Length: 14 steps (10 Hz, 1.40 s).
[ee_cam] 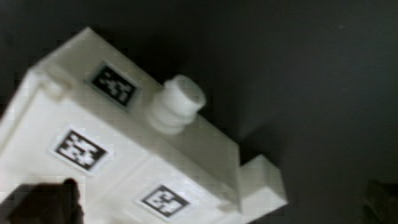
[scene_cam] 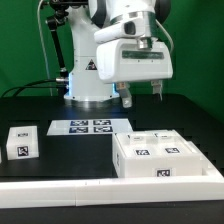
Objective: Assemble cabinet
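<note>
The white cabinet body [scene_cam: 165, 155] lies on the black table at the front of the exterior view's right, with several black-and-white tags on top. A smaller white cabinet piece [scene_cam: 20, 143] with tags stands at the left. My gripper [scene_cam: 144, 95] hangs open and empty above the table, behind and above the cabinet body. In the wrist view the cabinet body [ee_cam: 125, 150] fills the lower left of the frame below my gripper [ee_cam: 214, 205], with a short round peg [ee_cam: 178, 100] on it. Two dark fingertips show at the frame's edges; nothing is between the jaws.
The marker board [scene_cam: 92, 127] lies flat on the table between the robot base [scene_cam: 88, 80] and the front. A white rail [scene_cam: 60, 185] runs along the table's front edge. Green walls stand behind.
</note>
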Motion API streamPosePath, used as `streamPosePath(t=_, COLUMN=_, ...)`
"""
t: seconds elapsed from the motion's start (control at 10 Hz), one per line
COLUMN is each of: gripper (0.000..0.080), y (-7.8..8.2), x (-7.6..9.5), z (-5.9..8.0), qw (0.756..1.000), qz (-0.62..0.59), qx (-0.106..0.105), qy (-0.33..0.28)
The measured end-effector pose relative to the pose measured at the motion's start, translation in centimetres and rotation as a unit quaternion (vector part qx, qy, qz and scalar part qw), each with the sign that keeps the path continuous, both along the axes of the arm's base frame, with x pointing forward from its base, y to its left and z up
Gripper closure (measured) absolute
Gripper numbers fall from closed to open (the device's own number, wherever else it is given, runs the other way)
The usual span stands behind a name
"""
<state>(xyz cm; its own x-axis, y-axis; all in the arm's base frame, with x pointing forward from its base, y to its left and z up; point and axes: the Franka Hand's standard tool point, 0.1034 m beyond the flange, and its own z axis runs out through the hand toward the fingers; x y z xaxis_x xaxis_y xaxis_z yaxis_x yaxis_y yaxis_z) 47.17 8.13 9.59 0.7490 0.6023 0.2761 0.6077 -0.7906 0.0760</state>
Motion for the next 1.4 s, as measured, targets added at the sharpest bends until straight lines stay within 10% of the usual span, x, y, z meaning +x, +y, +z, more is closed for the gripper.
streamPosePath(t=0.7, gripper=0.0003, y=-1.1, x=0.7, z=-1.8, qw=0.961, qz=-0.264, qx=0.072, qy=0.049)
streamPosePath(t=1.4, gripper=0.0003, y=-0.1, x=0.6, z=-3.2, qw=0.958, qz=-0.272, qx=0.084, qy=0.040)
